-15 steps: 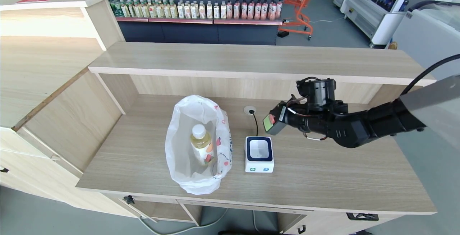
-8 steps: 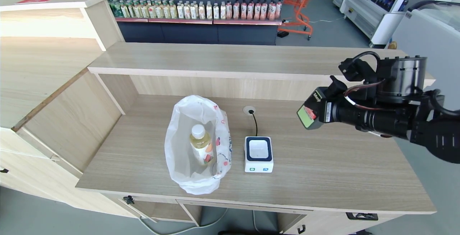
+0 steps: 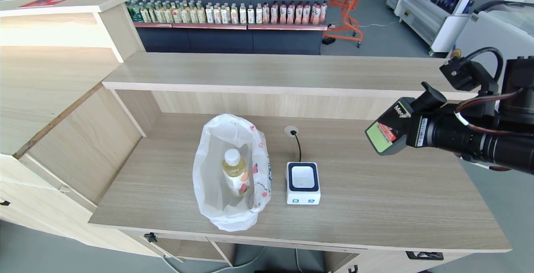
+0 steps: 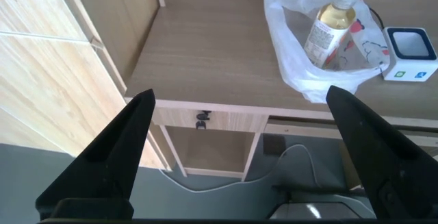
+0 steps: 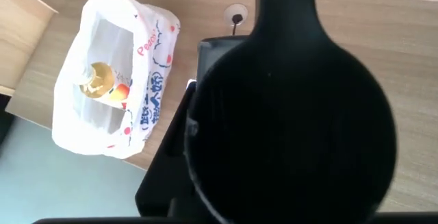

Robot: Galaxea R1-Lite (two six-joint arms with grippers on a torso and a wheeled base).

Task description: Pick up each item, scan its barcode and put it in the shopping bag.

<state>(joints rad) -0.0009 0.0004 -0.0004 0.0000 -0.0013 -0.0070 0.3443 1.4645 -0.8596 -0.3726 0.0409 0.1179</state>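
Observation:
My right gripper (image 3: 411,125) hangs above the counter's right end, shut on a dark box (image 3: 386,133) whose green and red end label faces left. It is well right of the white scanner (image 3: 303,182) and higher than it. The white shopping bag (image 3: 231,173) stands open just left of the scanner, with a bottle of yellow drink (image 3: 234,173) upright inside. In the left wrist view the bag (image 4: 301,53), bottle (image 4: 328,22) and scanner (image 4: 408,53) lie beyond my left gripper (image 4: 250,155), which is open and held high, off the counter's front edge.
The wooden counter (image 3: 375,206) has a raised ledge (image 3: 271,70) along its back and a side wall (image 3: 83,139) on the left. The scanner's cable runs to a hole (image 3: 290,130) behind it. Shop shelves with drinks stand beyond.
My right arm has carried the box right and upward, away from the scanner. The head view has shifted slightly; bag, bottle and scanner stay put.

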